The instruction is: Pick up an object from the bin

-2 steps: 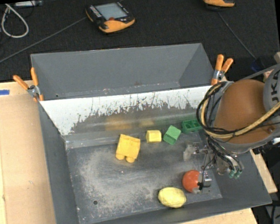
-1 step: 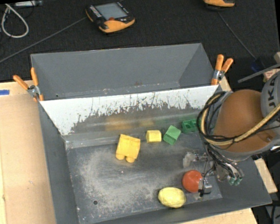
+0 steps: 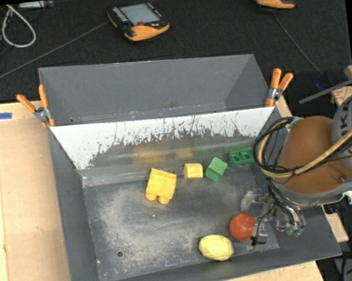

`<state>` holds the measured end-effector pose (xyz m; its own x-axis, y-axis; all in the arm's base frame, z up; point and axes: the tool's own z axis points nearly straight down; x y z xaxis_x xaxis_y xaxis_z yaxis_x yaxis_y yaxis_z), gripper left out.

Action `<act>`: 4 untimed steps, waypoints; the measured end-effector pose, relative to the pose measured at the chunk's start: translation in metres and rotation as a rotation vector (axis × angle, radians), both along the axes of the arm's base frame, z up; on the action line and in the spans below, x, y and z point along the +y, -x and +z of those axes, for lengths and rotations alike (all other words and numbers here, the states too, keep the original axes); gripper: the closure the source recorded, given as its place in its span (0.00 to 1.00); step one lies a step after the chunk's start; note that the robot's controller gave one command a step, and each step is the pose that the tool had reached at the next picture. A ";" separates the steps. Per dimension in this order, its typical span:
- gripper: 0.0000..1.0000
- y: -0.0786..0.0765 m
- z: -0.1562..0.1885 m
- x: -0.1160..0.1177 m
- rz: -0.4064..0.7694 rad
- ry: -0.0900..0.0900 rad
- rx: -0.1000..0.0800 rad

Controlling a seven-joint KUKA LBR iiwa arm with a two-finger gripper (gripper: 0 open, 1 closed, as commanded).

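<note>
The grey metal bin (image 3: pixel 73 206) has steep, smooth walls that slope in to a flat floor, scuffed and dusted pale. The far wall shows a band of dark scratch marks along its lower part. The arm (image 3: pixel 310 157), with its rounded orange cover and looped cables, comes in over the right wall and hangs low in the near right corner, with the right wall close behind it. The jaws sit just right of a smooth red ball (image 3: pixel 241 227). They are touching it or nearly so, but whether they are released, clenched or around the ball I cannot tell. The ball rests on the floor near the front wall. Just beside it, to the left and closer to the front edge, lies a yellow, lemon-like oval (image 3: pixel 216 247) with a dull, slightly dimpled skin. The other things stand in a loose row well apart from these, towards the far wall: a chunky yellow block (image 3: pixel 161 185) with studs, a small yellow cube (image 3: pixel 194 171), a green cube (image 3: pixel 216 168) turned on a corner, and a flat green brick (image 3: pixel 242 156) at the foot of the far wall. The left half of the floor and the middle strip between the row and the ball lie bare.
</note>
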<state>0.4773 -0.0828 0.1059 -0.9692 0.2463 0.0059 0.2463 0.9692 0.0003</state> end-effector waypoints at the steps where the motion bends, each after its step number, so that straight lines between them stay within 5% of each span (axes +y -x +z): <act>1: 0.00 -0.003 -0.030 -0.005 0.296 -0.001 -0.005; 2: 1.00 0.005 -0.037 0.005 0.055 -0.001 0.002; 4: 1.00 0.008 -0.024 0.006 0.056 -0.003 0.009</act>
